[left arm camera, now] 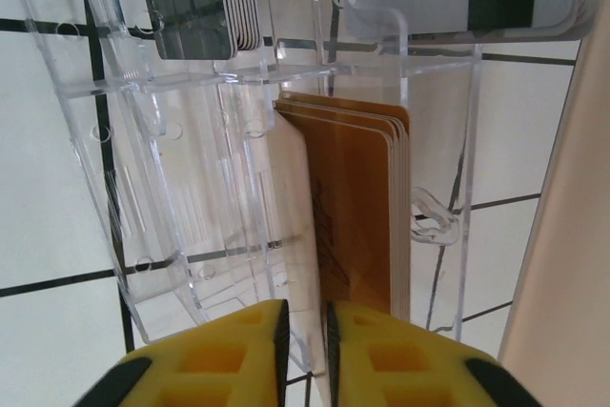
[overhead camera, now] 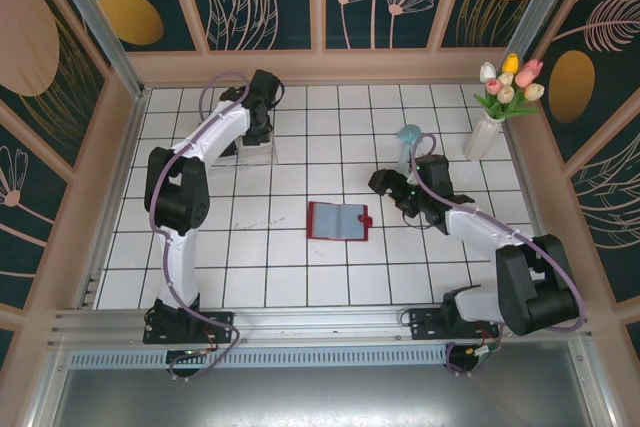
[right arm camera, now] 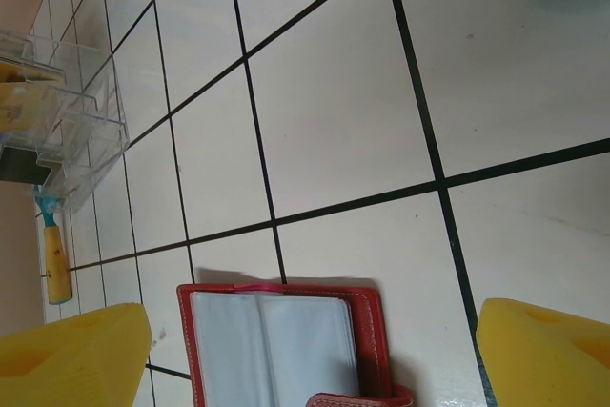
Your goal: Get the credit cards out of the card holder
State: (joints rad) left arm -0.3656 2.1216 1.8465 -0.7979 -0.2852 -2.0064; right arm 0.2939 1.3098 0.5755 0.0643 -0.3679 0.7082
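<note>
While the left hand (left arm camera: pixel 303 323) hangs over the clear plastic box (left arm camera: pixel 181 188) at the back left of the bench (overhead camera: pixel 300 277), its jaws stand only a narrow slit apart. A pale card edge seems to run into that slit; whether it is pinched I cannot tell. Just beyond the tips a tan stack of credit cards (left arm camera: pixel 367 207) stands on edge in one compartment. If a card is let go crooked, it could catch on the compartment wall or tip out onto the tiles, and a lift with the jaws half closed might drag the light box along. The card holder (overhead camera: pixel 338 220) lies open mid-bench, its pale pockets up. The right hand (right arm camera: pixel 310 355) hovers beside it spread wide and holding nothing. Coming down off-centre could shove the holder or fold it over at its snap tab (right arm camera: pixel 353 399).
</note>
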